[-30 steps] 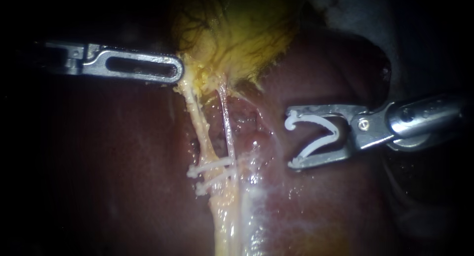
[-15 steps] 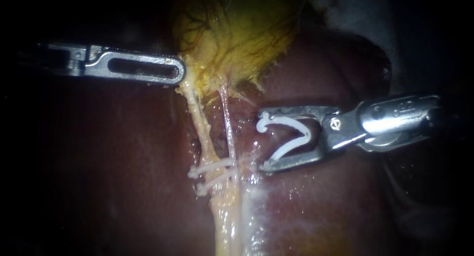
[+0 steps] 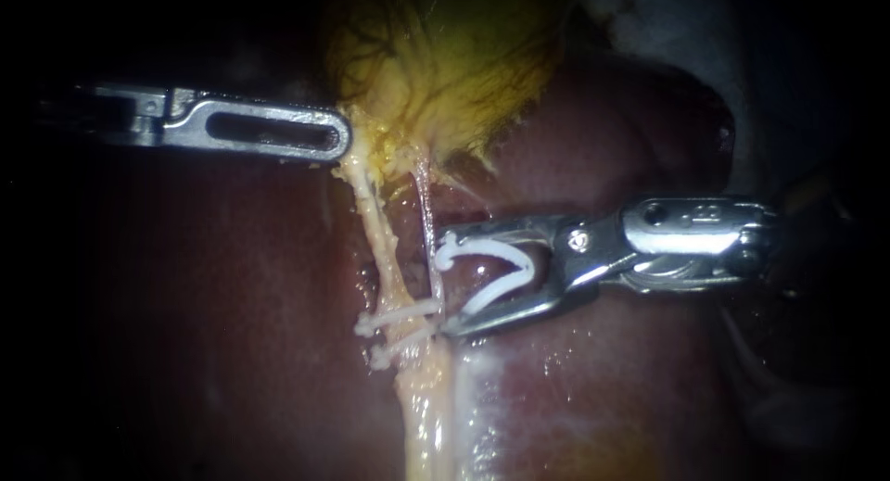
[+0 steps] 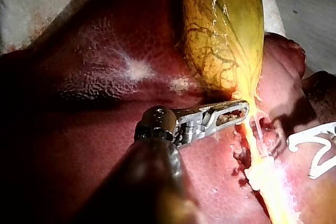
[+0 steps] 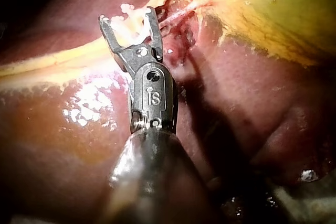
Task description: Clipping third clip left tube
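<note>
Holding a white clip (image 3: 487, 246) spread wide between its jaws, right instrument (image 3: 444, 283) faces thin tube (image 3: 425, 212) just ahead; left instrument (image 3: 341, 136) grips gallbladder (image 3: 445, 64).

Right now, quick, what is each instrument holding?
Left instrument: jaws shut on the gallbladder at its lower edge.
Right instrument: jaws hold a white clip, its arms spread.

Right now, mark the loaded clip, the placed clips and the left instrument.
loaded clip (image 3: 491, 246), endoscope view, its upper arm.
placed clips (image 3: 400, 314), endoscope view, the upper clip's middle.
left instrument (image 3: 339, 136), endoscope view, its tip.
</note>
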You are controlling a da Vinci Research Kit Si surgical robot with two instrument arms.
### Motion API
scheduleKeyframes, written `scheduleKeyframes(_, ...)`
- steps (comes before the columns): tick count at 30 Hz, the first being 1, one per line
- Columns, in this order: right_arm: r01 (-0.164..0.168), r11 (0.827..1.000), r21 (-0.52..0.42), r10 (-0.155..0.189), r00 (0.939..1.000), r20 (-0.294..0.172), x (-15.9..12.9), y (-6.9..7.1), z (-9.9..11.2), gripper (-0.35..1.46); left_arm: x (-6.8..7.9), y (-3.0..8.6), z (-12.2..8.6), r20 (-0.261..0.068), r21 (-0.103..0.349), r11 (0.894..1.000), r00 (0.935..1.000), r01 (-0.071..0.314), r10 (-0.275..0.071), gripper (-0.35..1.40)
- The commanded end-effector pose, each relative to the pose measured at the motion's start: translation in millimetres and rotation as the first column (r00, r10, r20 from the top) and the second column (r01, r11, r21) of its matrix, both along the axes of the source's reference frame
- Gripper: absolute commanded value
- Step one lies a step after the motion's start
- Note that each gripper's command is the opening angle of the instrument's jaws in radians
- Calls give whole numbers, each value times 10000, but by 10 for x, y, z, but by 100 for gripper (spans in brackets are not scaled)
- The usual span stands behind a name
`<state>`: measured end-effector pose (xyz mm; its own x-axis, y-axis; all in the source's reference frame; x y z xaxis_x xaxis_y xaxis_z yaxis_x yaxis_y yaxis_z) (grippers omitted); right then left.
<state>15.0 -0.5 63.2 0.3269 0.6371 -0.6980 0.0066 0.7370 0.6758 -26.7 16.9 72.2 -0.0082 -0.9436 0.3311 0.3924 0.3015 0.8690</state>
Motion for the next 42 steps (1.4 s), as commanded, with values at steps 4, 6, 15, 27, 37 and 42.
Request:
scheduleKeyframes(4, 163, 9995, 282, -160, 9998, -107, 3, -3, 11, 52, -1, -1, 1, 12, -6, 10000, 10000, -24, 24, -35)
scheduleKeyframes(6, 204, 9991, 371, -199, 9997, -143, 5, -4, 16, 51, -1, -1, 1, 11, -7, 10000, 10000, -23, 23, -35)
scheduleKeyframes(15, 336, 9965, 760, -315, 9991, -276, 8, -5, 41, 51, -1, -2, 1, 9, -7, 10000, 10000, -21, 21, -35)
scheduleKeyframes(27, 409, 9939, 1020, -393, 9991, -173, 7, -12, 88, 51, -1, -2, 0, 6, -7, 10000, 10000, -16, 16, -35)
scheduleKeyframes(37, 418, 9926, 1136, -404, 9991, -142, 10, -17, 107, 51, -1, -3, 0, 23, -2, 10000, 10000, -37, 37, -35)
scheduleKeyframes(42, 405, 9932, 1089, -393, 9991, -126, 14, -18, 117, 51, -2, -3, 0, 19, -3, 10000, 10000, -31, 31, -35)
